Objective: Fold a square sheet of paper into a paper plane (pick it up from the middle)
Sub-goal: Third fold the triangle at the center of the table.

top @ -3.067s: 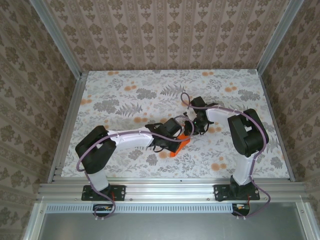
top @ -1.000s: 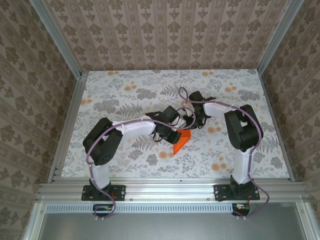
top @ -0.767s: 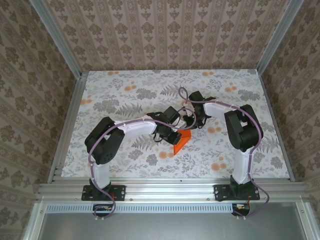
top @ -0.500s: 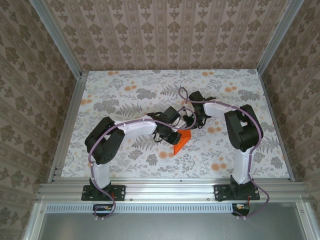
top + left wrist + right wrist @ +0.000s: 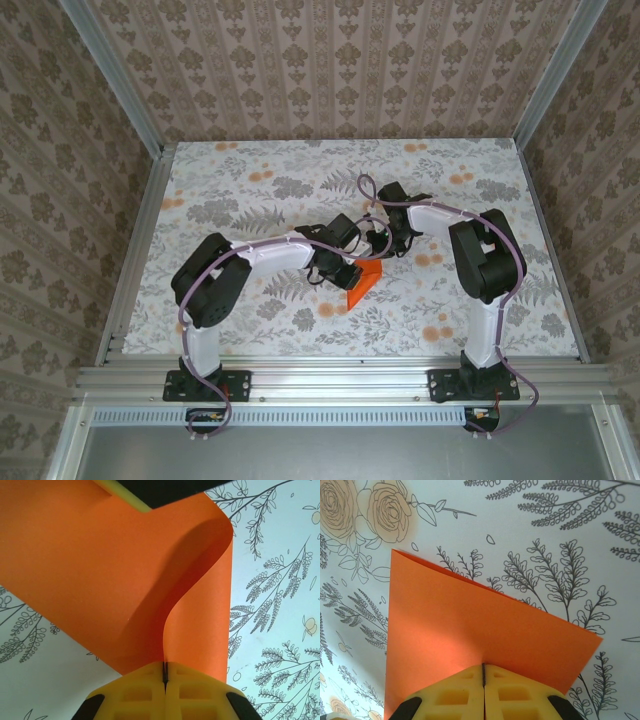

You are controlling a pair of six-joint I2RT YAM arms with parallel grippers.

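1. Paper first: the orange sheet [image 5: 362, 281] hung between the two arms near the middle of the floral table [image 5: 250, 180], a little toward the near side. I couldn't tell whether its low corner touched the surface.
2. In the left wrist view it bowed into a soft S-curve. In the right wrist view it lay flat, and I'd guess it was doubled over along its far edge.
3. The left gripper [image 5: 164, 672] was clamped fully shut on one edge, the paper running straight into the seam between the yellow fingers.
4. The right gripper [image 5: 483, 672] was shut over the paper's face, with no edge running into its seam.
5. My read on handling: it weighed next to nothing and was floppy, with no stiffness of its own. Any accidental crease would stay, and pulling two grips apart could tear it.
6. The best hold looked like a flat pinch mid-edge, with a bit of slack kept between the grips.
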